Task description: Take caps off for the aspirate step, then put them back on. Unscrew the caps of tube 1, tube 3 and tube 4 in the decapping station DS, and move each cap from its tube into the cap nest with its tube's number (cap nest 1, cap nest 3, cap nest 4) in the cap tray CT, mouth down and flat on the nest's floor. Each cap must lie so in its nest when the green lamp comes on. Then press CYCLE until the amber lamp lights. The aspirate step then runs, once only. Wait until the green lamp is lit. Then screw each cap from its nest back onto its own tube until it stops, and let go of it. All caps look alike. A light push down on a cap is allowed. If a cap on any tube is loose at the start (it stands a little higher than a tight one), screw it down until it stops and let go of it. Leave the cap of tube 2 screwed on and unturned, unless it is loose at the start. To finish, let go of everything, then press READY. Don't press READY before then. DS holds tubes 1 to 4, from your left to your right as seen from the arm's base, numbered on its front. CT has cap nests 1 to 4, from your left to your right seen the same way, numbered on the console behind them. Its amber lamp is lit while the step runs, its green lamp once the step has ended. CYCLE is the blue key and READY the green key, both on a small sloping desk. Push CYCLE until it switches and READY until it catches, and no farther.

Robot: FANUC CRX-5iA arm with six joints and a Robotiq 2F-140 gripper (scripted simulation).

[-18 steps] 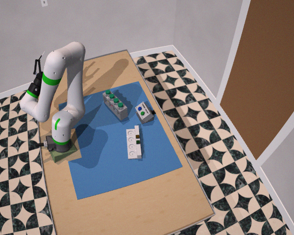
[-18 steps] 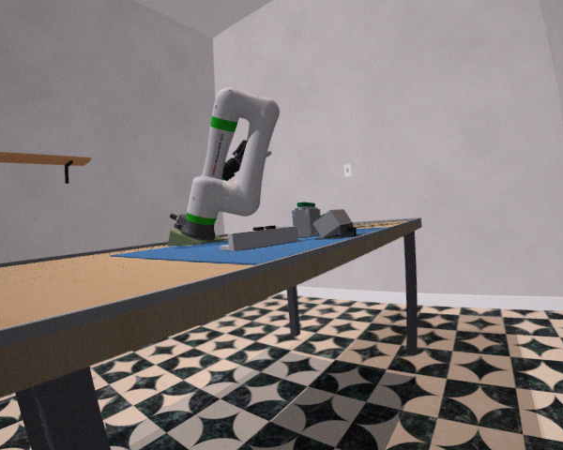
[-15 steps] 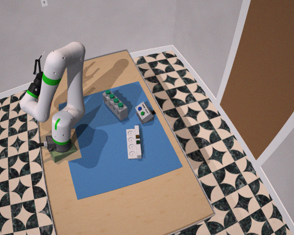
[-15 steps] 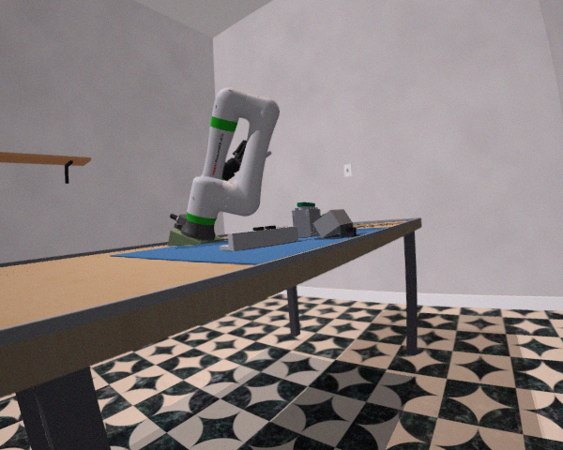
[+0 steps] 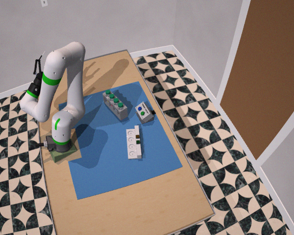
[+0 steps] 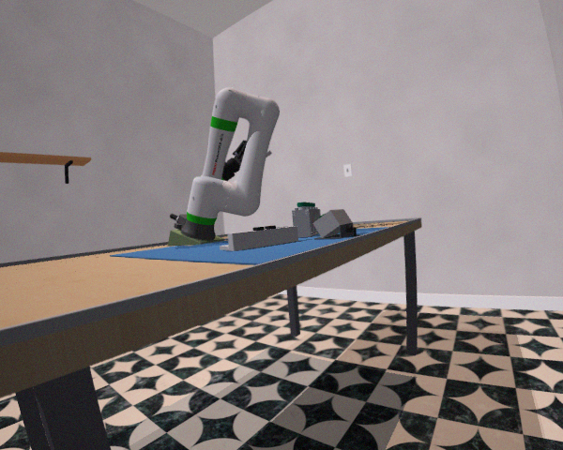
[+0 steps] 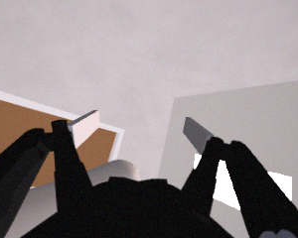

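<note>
White cap tray (image 5: 133, 144) is lying nearest on the blue mat (image 5: 116, 174), the key desk (image 5: 145, 112) and the tube rack (image 5: 115, 105) with four green caps (image 5: 111, 96) sitting beyond it. Beside the arm, high up near the table's edge, the gripper (image 5: 39, 63) is pointing upward, spread nearly fully, gripping nothing.

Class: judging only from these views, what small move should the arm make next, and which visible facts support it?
Probably swing the claw down toward the decapping station. The claw is open, holds nothing and points up beside the arm, far from the table; all four green caps sit on their tubes, and the cap tray nests hold none.
</note>
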